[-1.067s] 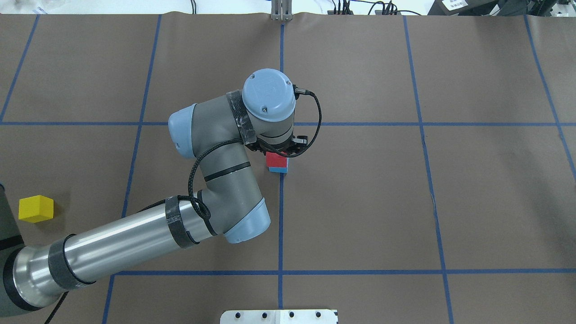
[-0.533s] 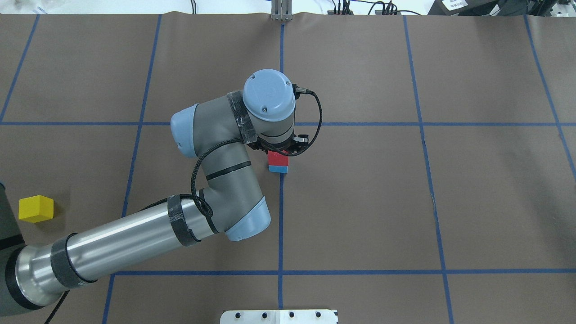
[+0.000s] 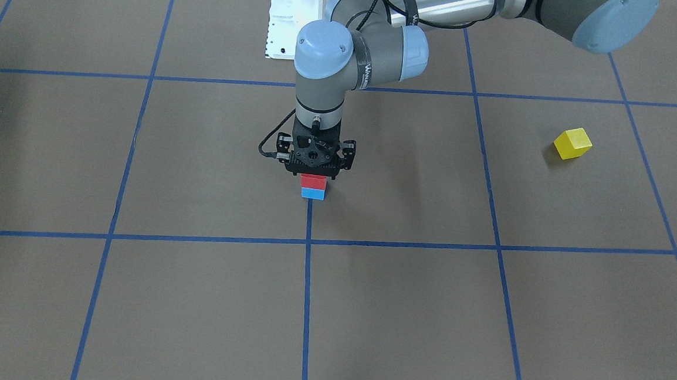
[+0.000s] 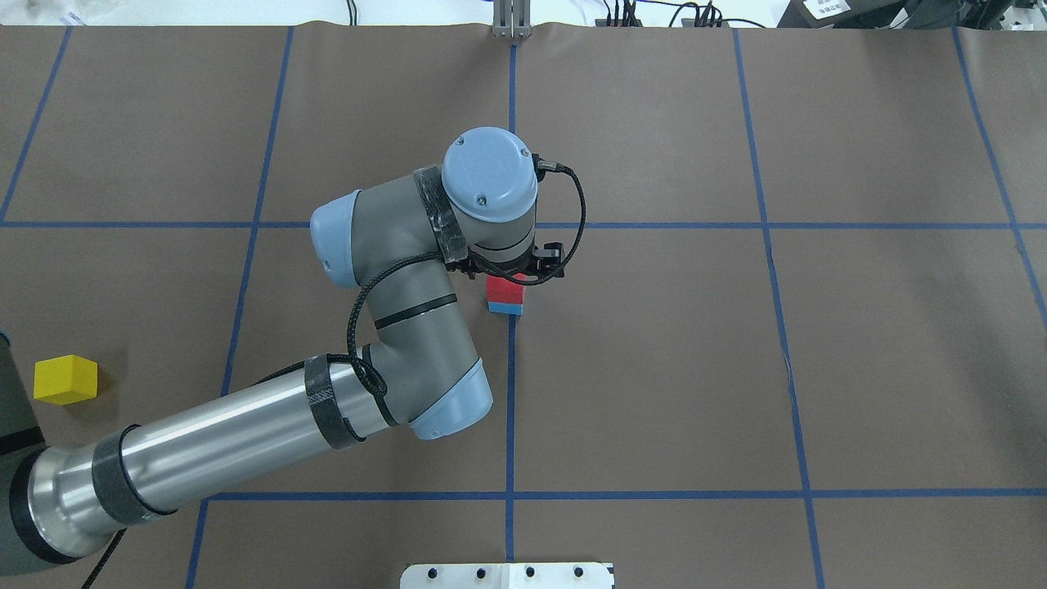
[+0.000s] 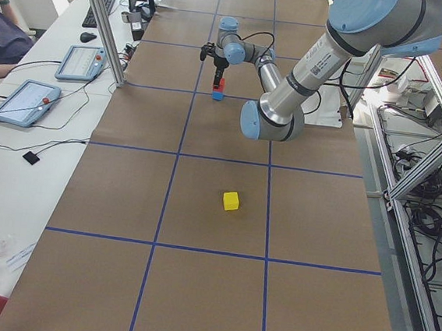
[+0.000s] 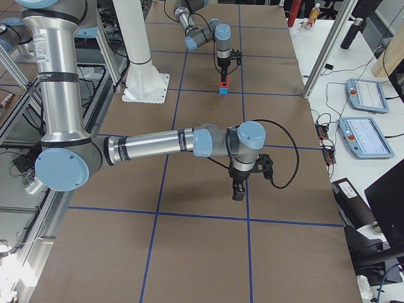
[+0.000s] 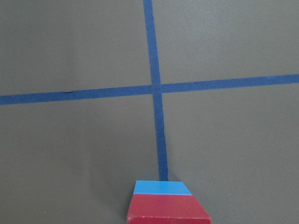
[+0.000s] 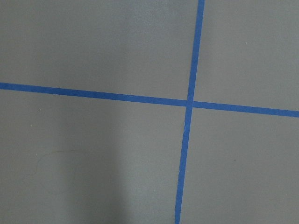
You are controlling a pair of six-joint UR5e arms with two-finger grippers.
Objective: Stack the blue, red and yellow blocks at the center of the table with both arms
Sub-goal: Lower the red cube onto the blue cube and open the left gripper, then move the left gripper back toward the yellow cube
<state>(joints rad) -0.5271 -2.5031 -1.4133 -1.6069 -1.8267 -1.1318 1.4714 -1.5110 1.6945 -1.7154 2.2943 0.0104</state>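
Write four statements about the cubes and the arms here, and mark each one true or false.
1. The red matte cube sits on top of the light-blue matte cube. True.
2. The yellow matte cube is on the stack. False: it lies alone on the brown table, well off to the robot's left of the stack.
3. The left gripper is directly above the two-cube stack. True.
4. The right wrist view shows a cube. False: it shows only the table and blue tape lines.
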